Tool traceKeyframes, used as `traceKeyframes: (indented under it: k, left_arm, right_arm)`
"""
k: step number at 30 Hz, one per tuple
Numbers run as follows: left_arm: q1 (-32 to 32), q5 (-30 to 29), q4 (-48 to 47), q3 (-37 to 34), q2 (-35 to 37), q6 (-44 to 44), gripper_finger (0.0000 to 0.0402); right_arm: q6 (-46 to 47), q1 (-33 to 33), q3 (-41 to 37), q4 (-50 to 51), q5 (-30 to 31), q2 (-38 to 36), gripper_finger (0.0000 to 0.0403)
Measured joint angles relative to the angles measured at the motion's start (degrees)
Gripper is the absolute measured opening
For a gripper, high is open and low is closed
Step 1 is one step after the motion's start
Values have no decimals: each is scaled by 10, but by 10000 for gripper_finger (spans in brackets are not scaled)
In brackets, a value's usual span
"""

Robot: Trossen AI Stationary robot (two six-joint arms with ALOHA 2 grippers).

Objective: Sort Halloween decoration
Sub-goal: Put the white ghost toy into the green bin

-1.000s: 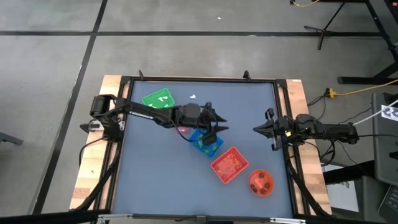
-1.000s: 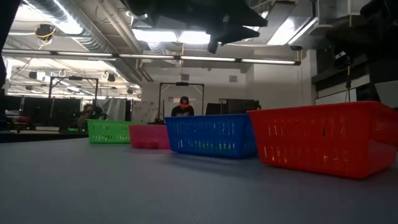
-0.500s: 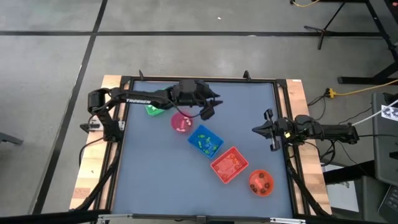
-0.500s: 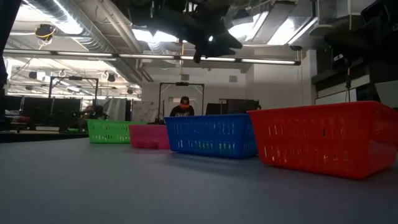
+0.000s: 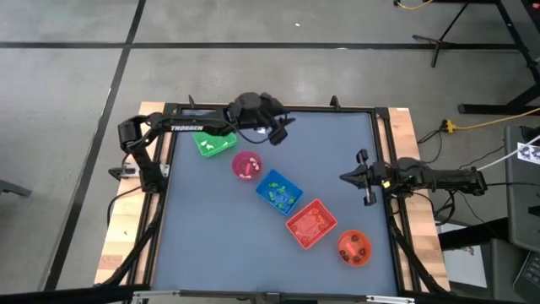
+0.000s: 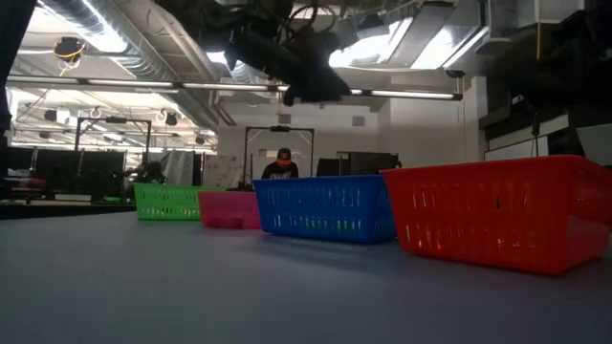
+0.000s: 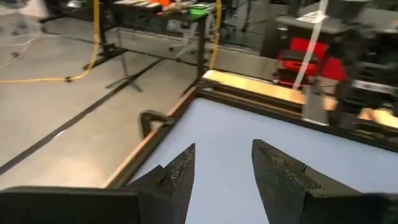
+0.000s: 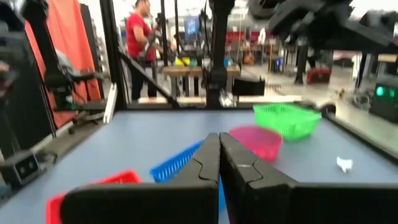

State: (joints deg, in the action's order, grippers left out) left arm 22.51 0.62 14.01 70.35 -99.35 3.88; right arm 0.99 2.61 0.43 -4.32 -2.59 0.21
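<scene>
Table (image 5: 219, 245) of blue-grey, wood-edged, stands on grey concrete floor (image 5: 67, 101).

green tray (image 5: 214, 140), pink bowl (image 5: 246, 165), blue tray (image 5: 279, 192), red tray (image 5: 310, 224), orange bowl (image 5: 353, 247) on a grey-blue table (image 5: 337, 152).

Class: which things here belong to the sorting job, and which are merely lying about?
Job: white trinket loose on the table; green tray, pink bowl, blue tray, red tray, orange bowl; left gripper, open, near the far edge; right gripper, shut, waiting.
Lying about: yellow cable, on the floor.
</scene>
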Motion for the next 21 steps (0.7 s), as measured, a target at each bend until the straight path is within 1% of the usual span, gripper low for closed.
traceKeyframes:
  k: [3,7,12,17,21]
  left_arm:
    - [31,0,-21,0,0,0,143]
    - [75,13,-65,0,0,-1,143]
    - [118,21,-175,0,0,-47,143]
    - [139,22,-260,0,-3,-94,143]
    - [144,23,-272,0,-19,-123,143]
  right_arm:
    - [1,0,0,30,1,1,3]
    - [3,0,0,30,4,0,3]
    - [3,0,0,33,20,0,3]
    - [2,0,0,33,24,0,3]
    - [2,0,0,34,21,0,3]
